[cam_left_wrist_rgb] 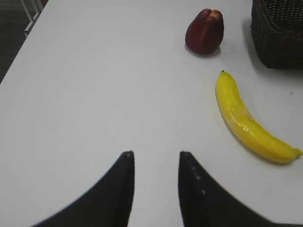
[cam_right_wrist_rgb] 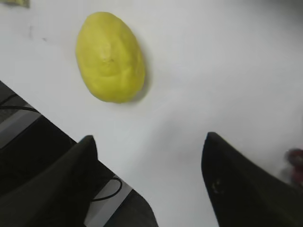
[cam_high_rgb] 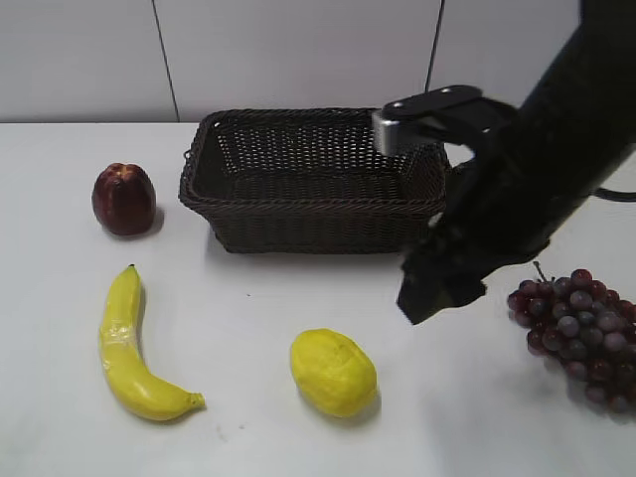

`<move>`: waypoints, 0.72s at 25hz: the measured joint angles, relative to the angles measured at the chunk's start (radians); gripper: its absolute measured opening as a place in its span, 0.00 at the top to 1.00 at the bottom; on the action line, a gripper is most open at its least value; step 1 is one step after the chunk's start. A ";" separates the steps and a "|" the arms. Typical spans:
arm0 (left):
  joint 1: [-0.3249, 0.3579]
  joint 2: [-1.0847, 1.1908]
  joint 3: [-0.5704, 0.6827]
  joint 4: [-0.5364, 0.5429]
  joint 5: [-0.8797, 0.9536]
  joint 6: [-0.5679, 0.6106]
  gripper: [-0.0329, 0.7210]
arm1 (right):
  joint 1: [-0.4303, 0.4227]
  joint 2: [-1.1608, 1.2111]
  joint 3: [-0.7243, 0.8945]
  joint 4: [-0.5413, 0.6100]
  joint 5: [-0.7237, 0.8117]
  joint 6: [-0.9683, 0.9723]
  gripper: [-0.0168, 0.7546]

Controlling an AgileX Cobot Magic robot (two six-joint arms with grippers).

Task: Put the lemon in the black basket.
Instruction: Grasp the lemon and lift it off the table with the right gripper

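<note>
Two grippers I see, empty: right gripper (cam_right_wrist_rgb: 149, 139) spread wide and left gripper (cam_left_wrist_rgb: 155, 158) part open, above the white bench (cam_high_rgb: 248, 397), pale wall panels behind. My lemon (cam_high_rgb: 333, 372) lies near the right one, before the black basket (cam_high_rgb: 313, 179).

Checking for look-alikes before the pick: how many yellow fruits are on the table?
2. The lemon lies front centre, before the black basket; the banana lies front left. None appear hidden.

Black arm (cam_high_rgb: 537, 169), silver wrist bracket (cam_high_rgb: 427, 117)
</note>
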 joint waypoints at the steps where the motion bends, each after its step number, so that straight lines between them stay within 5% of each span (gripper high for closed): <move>1: 0.000 0.000 0.000 0.000 0.000 0.000 0.64 | 0.024 0.021 -0.010 -0.002 -0.004 0.010 0.31; 8: 0.000 0.000 0.000 0.000 0.000 0.000 0.64 | 0.176 0.211 -0.150 -0.082 -0.007 0.110 0.31; 18: 0.000 0.000 0.000 0.000 0.000 0.000 0.64 | 0.234 0.384 -0.231 -0.137 0.013 0.195 0.31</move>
